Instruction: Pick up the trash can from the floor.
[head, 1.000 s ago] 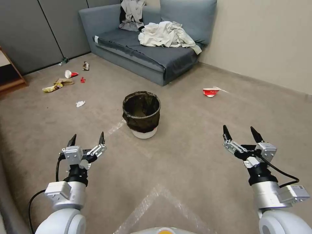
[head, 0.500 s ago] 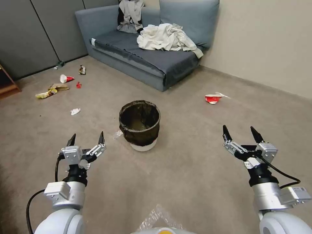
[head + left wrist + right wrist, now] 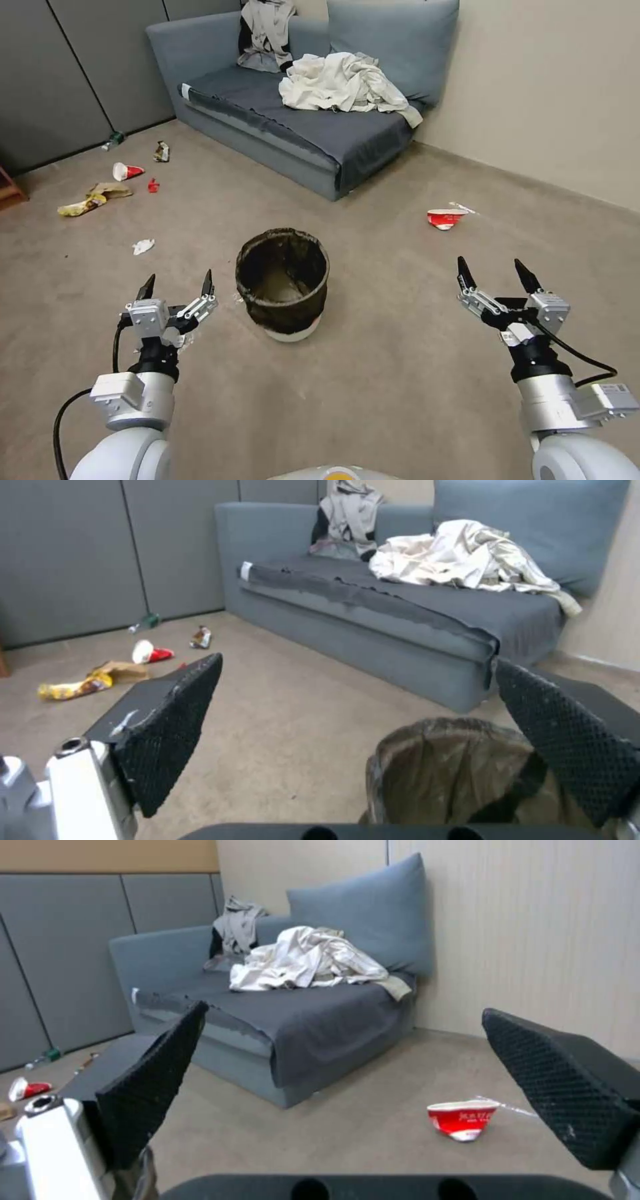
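Left gripper and right gripper hover agape, flanking the trash can.

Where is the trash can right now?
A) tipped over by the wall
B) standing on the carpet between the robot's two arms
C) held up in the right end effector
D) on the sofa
B: the trash can stands upright on the floor, with the left end effector and the right end effector both open and apart from it.
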You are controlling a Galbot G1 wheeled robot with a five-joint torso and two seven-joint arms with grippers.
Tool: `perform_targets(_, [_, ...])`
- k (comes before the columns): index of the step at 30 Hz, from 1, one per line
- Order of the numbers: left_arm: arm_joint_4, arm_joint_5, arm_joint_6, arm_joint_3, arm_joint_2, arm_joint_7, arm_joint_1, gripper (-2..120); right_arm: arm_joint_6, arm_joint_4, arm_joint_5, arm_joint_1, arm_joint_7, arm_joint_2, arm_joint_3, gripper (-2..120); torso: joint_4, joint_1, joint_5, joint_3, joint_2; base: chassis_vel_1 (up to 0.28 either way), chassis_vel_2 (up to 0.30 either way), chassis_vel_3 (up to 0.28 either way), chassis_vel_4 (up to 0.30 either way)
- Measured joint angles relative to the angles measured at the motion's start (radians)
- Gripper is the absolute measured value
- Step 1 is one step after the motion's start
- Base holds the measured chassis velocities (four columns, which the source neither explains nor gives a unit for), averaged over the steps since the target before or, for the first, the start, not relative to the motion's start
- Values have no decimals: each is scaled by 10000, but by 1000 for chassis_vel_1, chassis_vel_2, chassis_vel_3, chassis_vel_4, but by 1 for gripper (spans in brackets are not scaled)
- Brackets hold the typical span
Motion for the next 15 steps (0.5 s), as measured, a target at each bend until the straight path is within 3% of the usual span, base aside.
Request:
perform_targets(9, [3,-7,8,3,0,-8,0,100,3,-1,0,3,-1,-1,-3,100,1,0,2,0,0,-156,157,152,-161])
perform_targets(11, [284,-437,357,84,169,-418,-172,100,171,-101,-111,75,-107,5,-40,100,5,0,9,-2,1,-163,164,168,-157])
perform_targets(12, [547,-782,865,156,395,-782,-416,100,275,-169,-182,128,-186,11,-84,100,4,0,8,-1,0,-146,125,145,-150])
perform_targets(13, [547,-782,865,156,395,-782,-416,100,275,-169,-182,128,-186,11,-84,100,4,0,8,-1,0,-146,125,145,-150])
perform_targets(14, [750,-1312,1695,293,704,-1205,-778,100,354,-220,-248,157,-255,9,-114,100,-1,1,-12,1,-1,-122,125,118,-146])
perform_targets(15, [839,-1720,2336,399,927,-1625,-1015,100,383,-230,-263,173,-277,5,-123,100,-2,0,10,0,0,-104,105,118,-88])
